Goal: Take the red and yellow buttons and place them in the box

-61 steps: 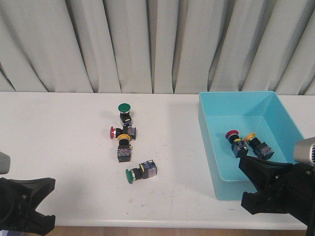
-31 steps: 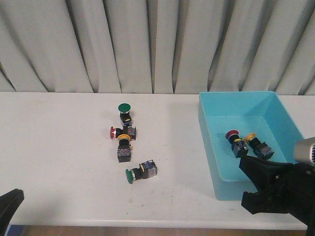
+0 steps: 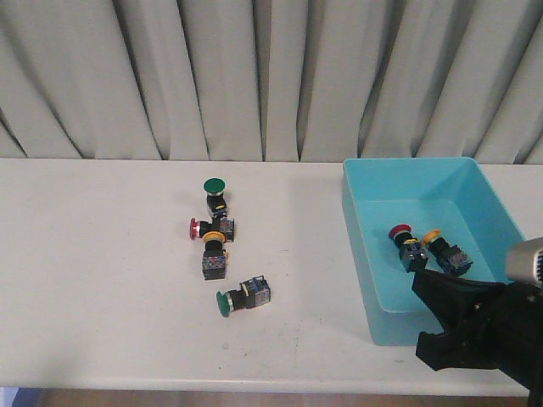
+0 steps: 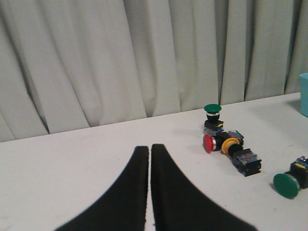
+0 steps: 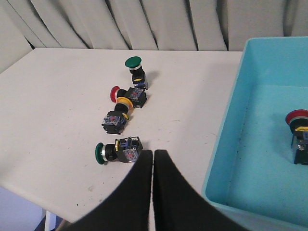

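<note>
**Still four buttons on the table, two in the box**

Now the red button (image 3: 195, 227) lies on its side mid-table, its round glossy cap facing the left edge, its blocky black body touching the yellow button (image 3: 215, 236), whose cap sits on a black body pointing toward the near edge. One green-capped button (image 3: 214, 186) stands upright just behind them; another green one (image 3: 225, 303) lies tipped over nearer the front edge.

Toward the right edge stands my box (image 3: 365, 246), a turquoise plastic bin with tall smooth walls. Inside it rest a red-capped button (image 3: 400, 231) and a yellow-capped button (image 3: 431, 236), side by side.

My right gripper (image 5: 153, 159) hangs well above the table by the near right corner, just before the box, its black tapered fingers pressed together, holding nothing. My left gripper (image 4: 149, 154) is likewise closed and empty, fingers meeting, pointed across the matte white table (image 3: 102, 280) toward the cluster.
</note>
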Robot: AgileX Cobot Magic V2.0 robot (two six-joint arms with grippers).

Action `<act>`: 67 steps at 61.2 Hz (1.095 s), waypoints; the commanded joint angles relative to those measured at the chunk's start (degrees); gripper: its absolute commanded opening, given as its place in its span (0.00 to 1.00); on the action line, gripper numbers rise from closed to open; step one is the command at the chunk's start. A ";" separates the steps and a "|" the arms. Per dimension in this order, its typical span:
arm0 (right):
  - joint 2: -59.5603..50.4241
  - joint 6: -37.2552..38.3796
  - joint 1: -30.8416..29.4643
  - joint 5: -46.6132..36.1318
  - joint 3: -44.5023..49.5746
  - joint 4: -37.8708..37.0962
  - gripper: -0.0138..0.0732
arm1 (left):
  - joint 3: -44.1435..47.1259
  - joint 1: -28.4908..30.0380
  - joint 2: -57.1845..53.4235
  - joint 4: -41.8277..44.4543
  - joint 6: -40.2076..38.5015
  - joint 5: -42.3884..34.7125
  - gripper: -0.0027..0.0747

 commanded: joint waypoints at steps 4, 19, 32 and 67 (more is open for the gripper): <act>-0.42 -0.46 0.15 1.30 -1.71 1.92 0.15 | 1.93 5.44 -3.16 -0.07 0.34 1.72 0.02; -0.42 -0.46 0.15 1.33 -1.71 1.87 0.15 | 1.93 8.46 -3.20 -0.07 -0.03 3.44 0.02; -0.42 -0.40 0.15 1.27 -1.71 1.87 0.15 | 1.88 8.46 -3.20 -0.11 -0.09 3.45 0.02; -0.42 -0.40 0.15 1.22 -1.71 1.87 0.15 | 1.88 8.41 -3.20 22.78 -25.42 -4.05 0.02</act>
